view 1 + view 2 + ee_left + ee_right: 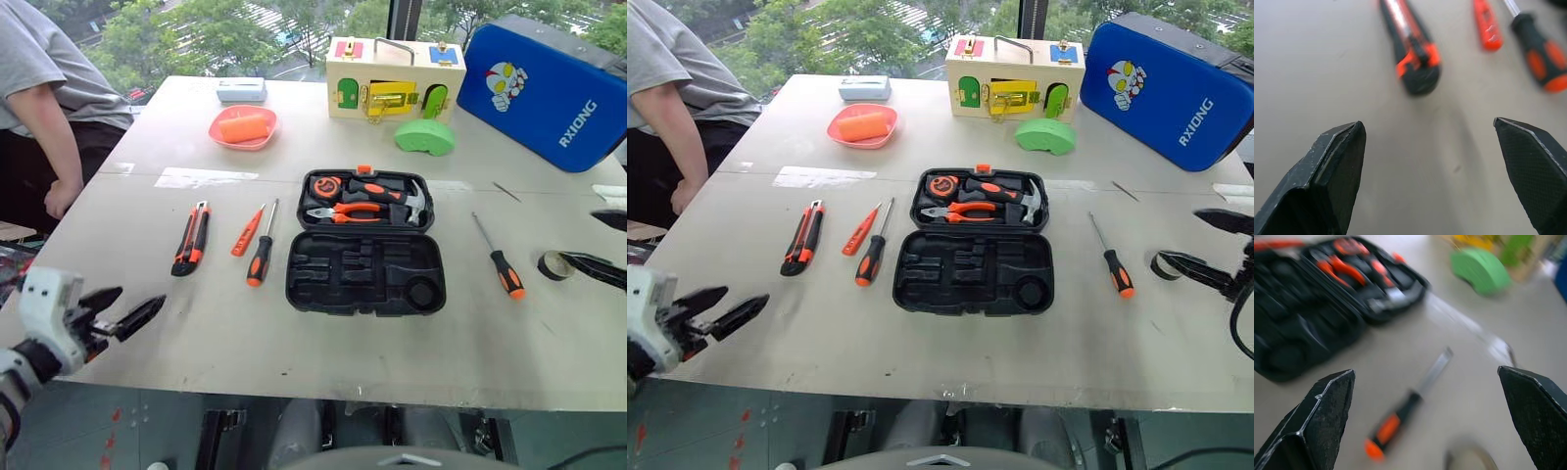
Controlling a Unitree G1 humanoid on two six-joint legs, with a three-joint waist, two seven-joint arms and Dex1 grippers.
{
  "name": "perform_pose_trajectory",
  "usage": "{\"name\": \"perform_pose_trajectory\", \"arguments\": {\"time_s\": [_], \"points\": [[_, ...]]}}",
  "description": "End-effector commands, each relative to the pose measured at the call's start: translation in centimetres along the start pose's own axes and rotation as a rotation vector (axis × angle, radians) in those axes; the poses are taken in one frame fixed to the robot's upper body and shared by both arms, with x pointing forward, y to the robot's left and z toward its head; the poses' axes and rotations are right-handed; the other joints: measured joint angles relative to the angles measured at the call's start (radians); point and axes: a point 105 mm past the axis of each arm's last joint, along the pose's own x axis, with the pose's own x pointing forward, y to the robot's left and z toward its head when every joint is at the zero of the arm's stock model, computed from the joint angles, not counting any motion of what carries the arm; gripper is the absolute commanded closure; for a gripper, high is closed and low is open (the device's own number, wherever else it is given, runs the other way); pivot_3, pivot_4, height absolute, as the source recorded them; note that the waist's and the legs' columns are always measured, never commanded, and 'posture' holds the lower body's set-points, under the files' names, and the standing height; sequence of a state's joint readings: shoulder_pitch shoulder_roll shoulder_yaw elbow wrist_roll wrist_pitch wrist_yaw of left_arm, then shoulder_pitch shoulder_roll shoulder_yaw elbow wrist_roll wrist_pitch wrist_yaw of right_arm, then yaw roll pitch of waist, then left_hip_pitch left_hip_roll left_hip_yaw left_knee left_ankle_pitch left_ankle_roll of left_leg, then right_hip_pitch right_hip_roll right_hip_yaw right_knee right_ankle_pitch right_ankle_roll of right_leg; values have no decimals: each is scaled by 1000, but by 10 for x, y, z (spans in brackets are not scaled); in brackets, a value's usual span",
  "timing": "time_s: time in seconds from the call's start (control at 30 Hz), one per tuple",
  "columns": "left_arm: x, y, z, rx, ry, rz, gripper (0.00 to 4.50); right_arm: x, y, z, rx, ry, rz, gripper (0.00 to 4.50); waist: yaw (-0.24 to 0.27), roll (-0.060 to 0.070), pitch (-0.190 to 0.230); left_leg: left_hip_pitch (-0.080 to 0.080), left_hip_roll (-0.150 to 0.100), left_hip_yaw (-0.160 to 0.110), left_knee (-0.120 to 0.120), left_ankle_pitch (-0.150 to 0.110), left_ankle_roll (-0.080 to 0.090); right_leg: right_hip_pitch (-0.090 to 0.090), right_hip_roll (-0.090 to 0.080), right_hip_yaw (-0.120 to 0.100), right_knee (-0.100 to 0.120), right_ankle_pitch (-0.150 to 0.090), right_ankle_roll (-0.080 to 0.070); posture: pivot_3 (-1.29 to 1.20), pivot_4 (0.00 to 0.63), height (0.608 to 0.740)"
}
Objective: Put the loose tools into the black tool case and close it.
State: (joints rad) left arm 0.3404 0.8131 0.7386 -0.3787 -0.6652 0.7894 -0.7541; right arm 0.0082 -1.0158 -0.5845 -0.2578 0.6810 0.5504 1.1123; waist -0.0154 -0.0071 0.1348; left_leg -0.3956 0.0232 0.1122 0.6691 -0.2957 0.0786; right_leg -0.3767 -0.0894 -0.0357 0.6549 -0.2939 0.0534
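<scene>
Two black two-fingered grippers hover over the near part of the pale grey table (294,362), one at each side, both with fingers spread wide and holding nothing.

The left gripper (132,311) is at the table's near left edge. Just ahead of its fingertips lies the black-and-orange utility knife (191,238). Beyond and toward the centre from the knife lie the slim all-orange tester screwdriver (247,231) and, beside it, a long screwdriver with a black-orange handle (262,251), both flat on the table.

The right gripper (1215,250) is at the table's right edge. The small dark tape roll (554,264) lies at the tip of its nearer finger; contact cannot be confirmed. Inward of the roll lies the second long black-orange screwdriver (501,260), its shaft pointing away from the robot.

The black moulded plastic tool case (362,274) lies open and flat between the two grippers, at table centre. Its near half shows vacant tool-shaped recesses; its far half holds orange-handled pliers (345,211), a hammer (407,201) and a round tape measure (325,186).

Farther out stand a pink plate (243,128), a green foam block (425,136), a wooden latch box (394,78) and a blue padded case (544,93). A person (44,108) in a grey shirt stands at the far left.
</scene>
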Motion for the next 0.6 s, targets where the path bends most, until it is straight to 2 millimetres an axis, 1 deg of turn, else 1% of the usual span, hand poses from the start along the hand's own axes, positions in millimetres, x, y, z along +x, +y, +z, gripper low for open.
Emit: {"name": "perform_pose_trajectory", "arguments": {"time_s": [0.03,0.1,0.17,0.2,0.27,0.3,0.37,0.47,0.6], "points": [[10,-28,23,36,-4,-82,39,23,35,32,-78,-47,184,0,0,0,0,0,0,0,0,0,0,0,0,0,0,0,0,0,150,735],[21,-35,28,5,12,-79,39,35,54,42,-124,-70,268,0,3,1,0,0,0,-1,0,0,0,0,0,-1,0,0,0,0,150,735],[29,-38,29,-18,39,-57,39,43,66,48,-149,-88,324,0,4,0,1,-1,-1,-2,1,1,0,0,0,-2,0,0,0,0,150,735],[36,-41,29,-23,63,-41,39,47,77,51,-167,-102,378,0,4,0,1,-1,-1,-2,1,1,0,0,1,-3,0,0,0,0,150,735],[49,-47,27,-33,103,-25,39,51,93,53,-192,-115,469,0,5,0,1,-2,-1,-2,1,1,0,1,1,-3,0,0,0,0,150,735],[54,-50,27,-32,117,-17,39,52,98,53,-198,-117,497,0,7,-1,1,-2,-1,-3,1,1,0,1,1,-3,0,0,1,0,150,735],[65,-57,26,-33,147,-6,39,53,103,52,-206,-121,535,0,8,-4,3,-3,-1,-3,2,1,0,1,2,-4,0,0,1,0,150,735],[75,-64,25,-22,176,-5,39,56,106,49,-215,-126,561,0,7,-7,5,-3,-2,-3,4,1,0,2,2,-4,1,0,1,0,150,735],[85,-65,21,-6,205,18,39,59,110,45,-214,-133,586,0,5,-7,5,-2,-2,-4,4,2,-1,2,3,-4,2,0,1,0,150,735]]}}
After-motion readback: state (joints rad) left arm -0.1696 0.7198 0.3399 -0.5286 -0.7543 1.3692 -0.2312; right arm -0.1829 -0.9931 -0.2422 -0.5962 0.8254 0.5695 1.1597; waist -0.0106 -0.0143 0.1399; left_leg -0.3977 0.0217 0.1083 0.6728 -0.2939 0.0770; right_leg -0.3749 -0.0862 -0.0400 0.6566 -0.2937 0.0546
